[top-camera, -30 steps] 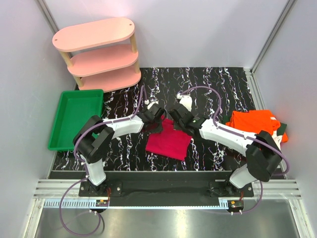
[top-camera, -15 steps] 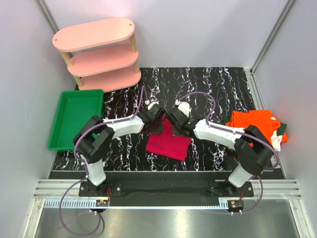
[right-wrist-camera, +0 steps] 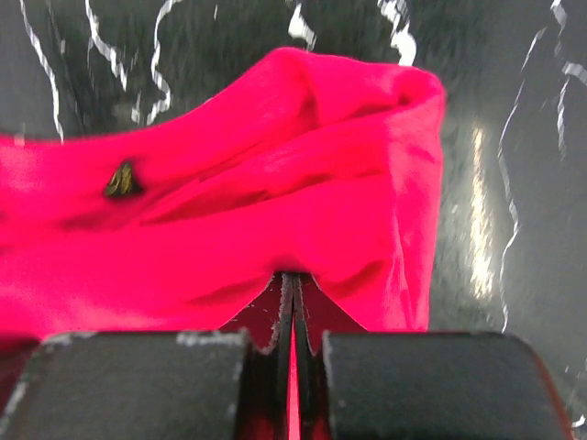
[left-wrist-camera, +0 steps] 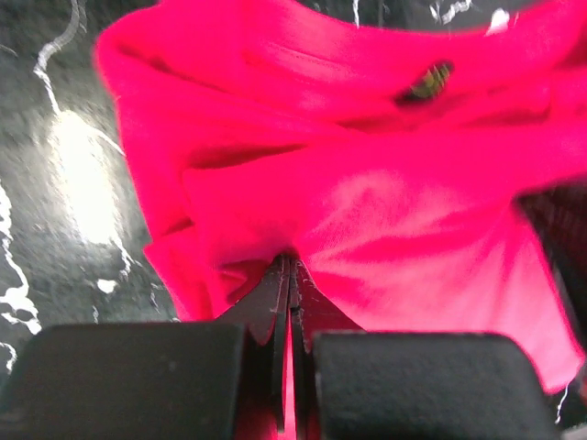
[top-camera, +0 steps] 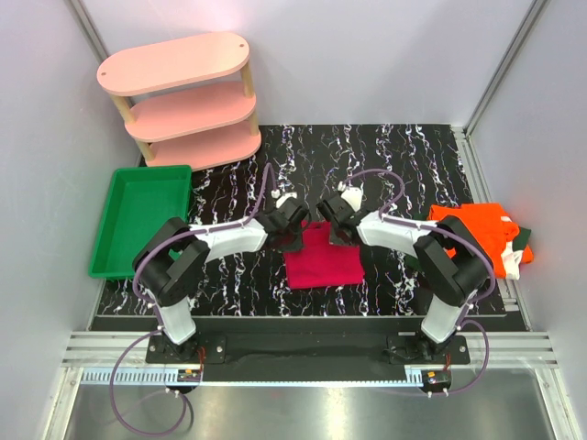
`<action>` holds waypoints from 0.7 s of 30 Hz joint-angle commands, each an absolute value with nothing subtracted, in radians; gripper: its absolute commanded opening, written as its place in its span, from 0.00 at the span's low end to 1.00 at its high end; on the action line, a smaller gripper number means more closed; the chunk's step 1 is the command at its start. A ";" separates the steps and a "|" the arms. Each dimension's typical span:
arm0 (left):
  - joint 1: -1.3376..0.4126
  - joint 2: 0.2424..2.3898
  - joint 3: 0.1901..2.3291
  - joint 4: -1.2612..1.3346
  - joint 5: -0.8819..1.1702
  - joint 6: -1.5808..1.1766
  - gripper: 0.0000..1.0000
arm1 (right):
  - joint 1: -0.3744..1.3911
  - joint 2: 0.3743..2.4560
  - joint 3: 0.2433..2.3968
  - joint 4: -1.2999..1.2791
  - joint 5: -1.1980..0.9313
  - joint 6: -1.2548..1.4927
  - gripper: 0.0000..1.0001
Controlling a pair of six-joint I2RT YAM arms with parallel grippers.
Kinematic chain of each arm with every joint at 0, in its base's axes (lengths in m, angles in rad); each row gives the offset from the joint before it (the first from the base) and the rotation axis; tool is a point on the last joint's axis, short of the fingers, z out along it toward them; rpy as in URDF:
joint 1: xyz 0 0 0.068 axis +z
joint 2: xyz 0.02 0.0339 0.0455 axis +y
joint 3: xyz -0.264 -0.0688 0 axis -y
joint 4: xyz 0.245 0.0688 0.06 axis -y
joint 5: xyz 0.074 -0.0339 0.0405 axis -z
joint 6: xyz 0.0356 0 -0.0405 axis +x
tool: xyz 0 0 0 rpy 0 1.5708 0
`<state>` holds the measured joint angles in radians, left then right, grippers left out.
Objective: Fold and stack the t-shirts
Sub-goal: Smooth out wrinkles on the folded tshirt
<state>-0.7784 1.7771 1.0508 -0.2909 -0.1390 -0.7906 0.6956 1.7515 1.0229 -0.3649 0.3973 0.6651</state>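
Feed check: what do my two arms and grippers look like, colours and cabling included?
Both alike: the left arm and right arm have white links with black joints and black bases. A purple cable loops along each. The left gripper and right gripper have black, blocky fingers.

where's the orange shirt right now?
Top view: the orange t-shirt lies at the right edge of the table, a dark green shirt peeking out beneath it, well apart from the crimson shirt at centre.
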 commanded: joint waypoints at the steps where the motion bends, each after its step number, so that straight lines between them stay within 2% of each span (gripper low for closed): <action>1: -0.788 1.749 1.019 -0.327 -0.153 -0.799 0.00 | 0.657 1.812 1.066 -0.371 0.422 0.617 0.00; 6: -0.788 1.764 1.025 -0.333 -0.161 -0.787 0.00 | 0.655 1.845 1.080 -0.371 0.414 0.617 0.00; 9: -0.788 1.741 1.025 -0.336 -0.176 -0.781 0.00 | 0.655 1.777 1.051 -0.351 0.425 0.635 0.00; 12: -0.788 1.717 1.058 -0.337 -0.193 -0.758 0.10 | 0.657 1.712 1.080 -0.348 0.416 0.615 0.00; 13: -0.787 1.727 1.074 -0.341 -0.196 -0.750 0.18 | 0.655 1.709 1.089 -0.350 0.416 0.608 0.00; 21: -0.769 1.856 1.232 -0.391 -0.166 -0.704 0.20 | 0.657 1.744 1.089 -0.379 0.374 0.604 0.00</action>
